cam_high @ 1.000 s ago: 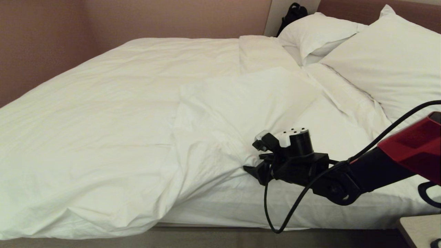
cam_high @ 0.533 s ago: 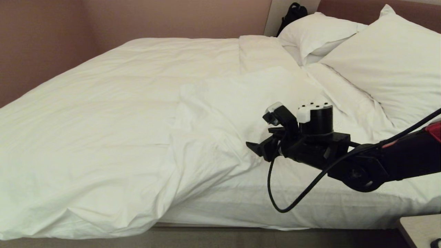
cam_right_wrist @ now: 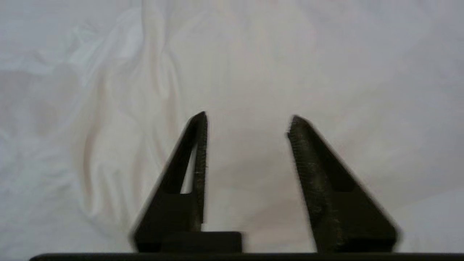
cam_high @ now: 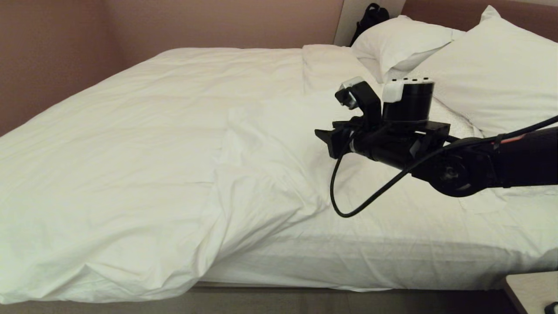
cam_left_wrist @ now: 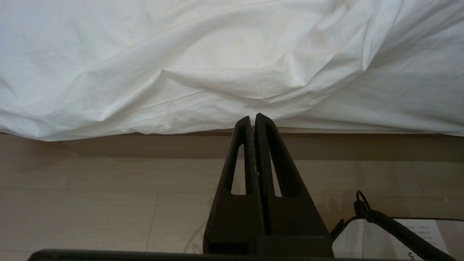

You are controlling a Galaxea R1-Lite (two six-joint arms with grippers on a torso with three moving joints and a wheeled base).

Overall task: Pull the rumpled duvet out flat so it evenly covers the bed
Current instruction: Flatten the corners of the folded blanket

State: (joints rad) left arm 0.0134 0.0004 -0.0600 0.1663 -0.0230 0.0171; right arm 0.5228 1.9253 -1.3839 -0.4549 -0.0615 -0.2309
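right end effector [cam_high: 324, 141] | parted, empty | above duvet [cam_high: 152, 144] fold

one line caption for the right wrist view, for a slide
Right gripper, jaws open and empty, above the rumpled white duvet.

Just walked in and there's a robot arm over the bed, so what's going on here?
The robot is straightening a puffy white duvet on a wide, low bed. The duvet is bunched toward the foot, leaving the white fitted sheet bare near the plump white pillows. The right tool hovers above the folded-back duvet corner, open and empty. The left tool is parked low beside the bed, shut, holding nothing.
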